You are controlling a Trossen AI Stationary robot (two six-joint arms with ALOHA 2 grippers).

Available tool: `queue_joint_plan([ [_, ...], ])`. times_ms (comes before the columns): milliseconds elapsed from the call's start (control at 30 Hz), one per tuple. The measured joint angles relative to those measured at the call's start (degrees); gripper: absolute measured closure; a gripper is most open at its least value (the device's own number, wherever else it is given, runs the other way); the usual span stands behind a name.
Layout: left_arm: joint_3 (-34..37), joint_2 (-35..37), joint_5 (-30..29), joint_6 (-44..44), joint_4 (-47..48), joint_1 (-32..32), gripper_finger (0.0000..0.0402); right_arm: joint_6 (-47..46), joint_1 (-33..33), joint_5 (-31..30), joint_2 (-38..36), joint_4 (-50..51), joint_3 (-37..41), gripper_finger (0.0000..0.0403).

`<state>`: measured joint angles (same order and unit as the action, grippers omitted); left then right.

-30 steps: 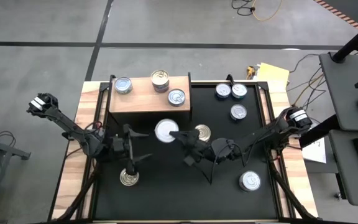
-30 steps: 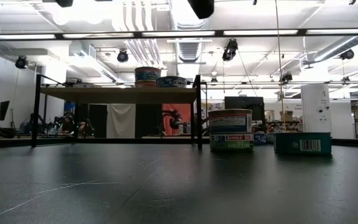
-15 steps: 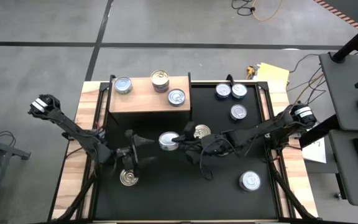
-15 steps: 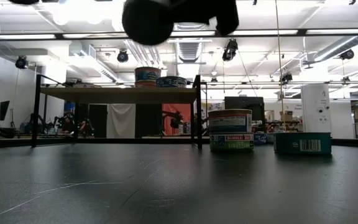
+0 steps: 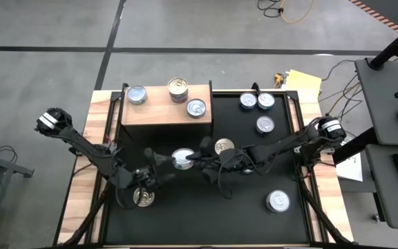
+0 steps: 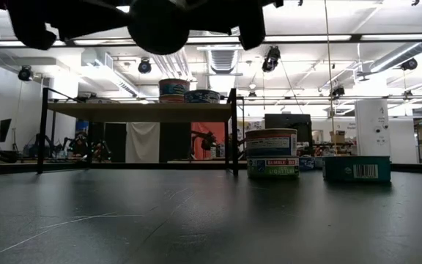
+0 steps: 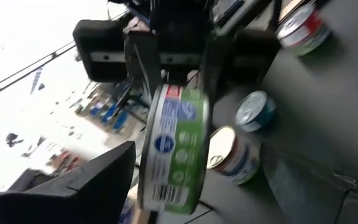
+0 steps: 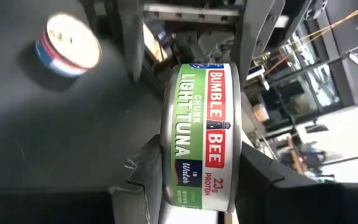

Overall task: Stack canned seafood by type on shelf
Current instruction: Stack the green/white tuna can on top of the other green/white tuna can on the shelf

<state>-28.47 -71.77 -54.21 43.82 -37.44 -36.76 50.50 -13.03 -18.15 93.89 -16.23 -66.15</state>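
One camera hangs above the black table (image 5: 254,207) and looks straight down, taking in the whole surface, both arms and the floor around it. A second camera sits at table-top height and looks level across the table into the room behind; the wooden shelf (image 6: 138,111) stands in its middle distance, and dark arm parts blur across its upper edge. Two more cameras ride the wrists, each looking forward past its own fingers. Both are very close to the same green-labelled can (image 8: 204,140), seen from opposite sides, and each sees the other gripper behind it. The overhead view shows that can (image 5: 182,159) mid-table.
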Motion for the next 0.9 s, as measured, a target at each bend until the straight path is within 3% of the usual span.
queue_joint_plan([
  [133,0.0,0.1,-3.7,0.7,0.0,-0.4,0.0075,-3.6,0.8,0.2,0.0,1.3,0.0,0.0272],
  [400,0.0,-0.3,-3.8,-0.7,0.0,-1.6,0.0075,-8.9,1.0,0.2,0.0,5.5,0.0,0.0272],
  [633,-1.6,-3.4,-3.9,-1.7,0.4,-2.5,0.0075,-7.4,1.1,0.6,0.0,4.7,0.0,0.0272],
  [700,-3.0,-4.5,-5.8,0.2,0.4,-2.8,0.0075,-7.2,1.1,0.6,0.0,4.8,0.0,0.0272],
  [900,-6.8,-7.3,-18.9,6.0,2.7,-4.3,0.0075,-6.7,1.1,0.6,0.0,5.3,0.0,0.0272],
])
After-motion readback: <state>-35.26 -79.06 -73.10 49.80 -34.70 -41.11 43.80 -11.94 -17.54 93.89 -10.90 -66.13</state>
